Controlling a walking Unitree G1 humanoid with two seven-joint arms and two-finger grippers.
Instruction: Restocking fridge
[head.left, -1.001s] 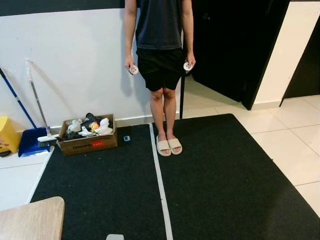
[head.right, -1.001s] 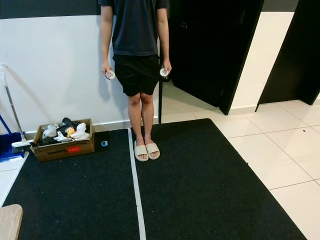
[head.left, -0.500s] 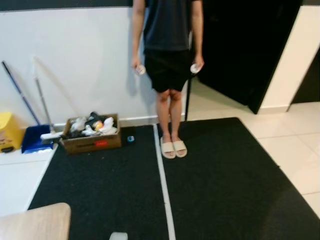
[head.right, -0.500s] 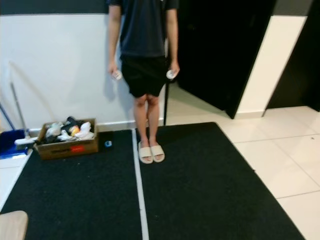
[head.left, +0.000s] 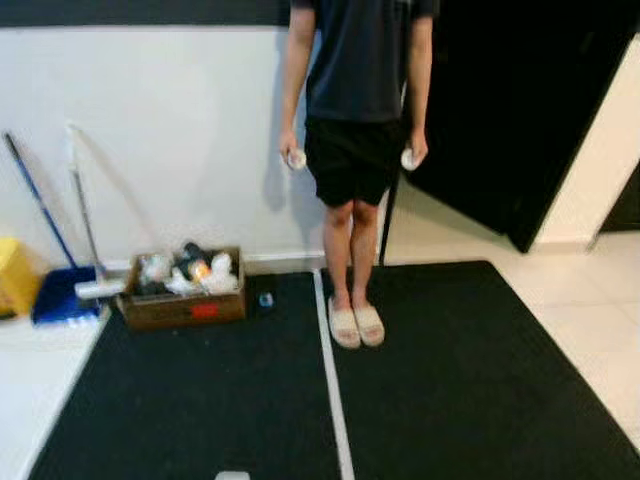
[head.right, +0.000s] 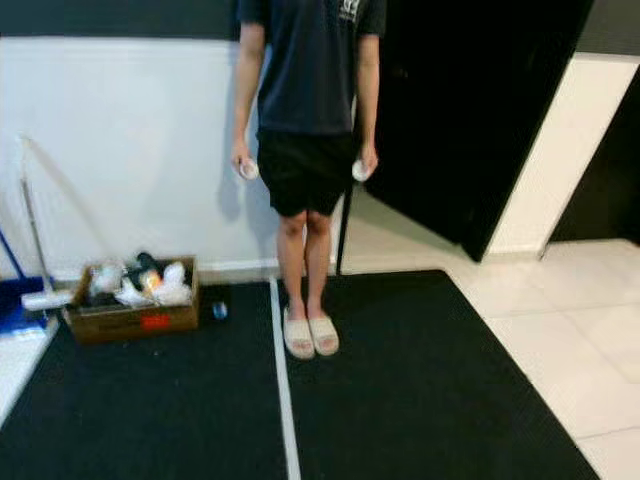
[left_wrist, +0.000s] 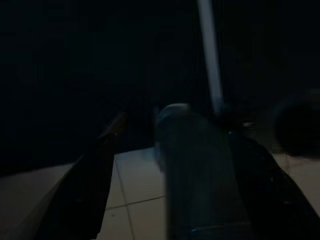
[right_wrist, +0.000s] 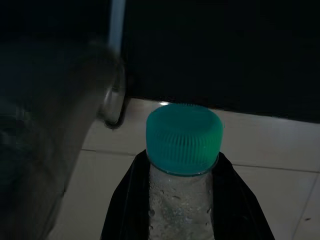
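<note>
I see the right gripper (right_wrist: 185, 200) clamped on a clear bottle (right_wrist: 182, 210) with a ribbed green cap (right_wrist: 184, 137) and droplets inside. The left gripper (left_wrist: 170, 190) holds a dim bluish bottle (left_wrist: 200, 175) between its fingers (left_wrist: 82, 190), rounded top forward.
</note>
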